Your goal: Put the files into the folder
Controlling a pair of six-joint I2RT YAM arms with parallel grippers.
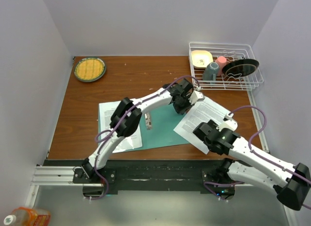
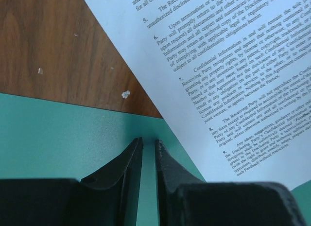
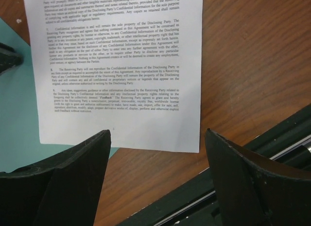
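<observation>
The teal folder [image 1: 163,126] lies open and flat on the table, with a metal clip [image 1: 148,121] near its middle. One of the files [image 1: 121,131] rests on its left half. Another printed sheet [image 1: 206,116] lies slanted over the folder's right edge and the wood. My left gripper [image 1: 182,103] is at the folder's far right corner [image 2: 58,133], beside that sheet [image 2: 233,65]. Its jaws [image 2: 148,141] are nearly shut with only a thin slit, nothing seen between them. My right gripper [image 1: 206,133] stands open [image 3: 158,133] just short of the sheet's near edge [image 3: 116,65], holding nothing.
A white wire dish rack [image 1: 226,65] with cups and plates stands at the back right. A round yellow-green plate [image 1: 90,69] sits at the back left. The black rail [image 1: 155,170] runs along the near table edge, also under my right fingers [image 3: 272,153].
</observation>
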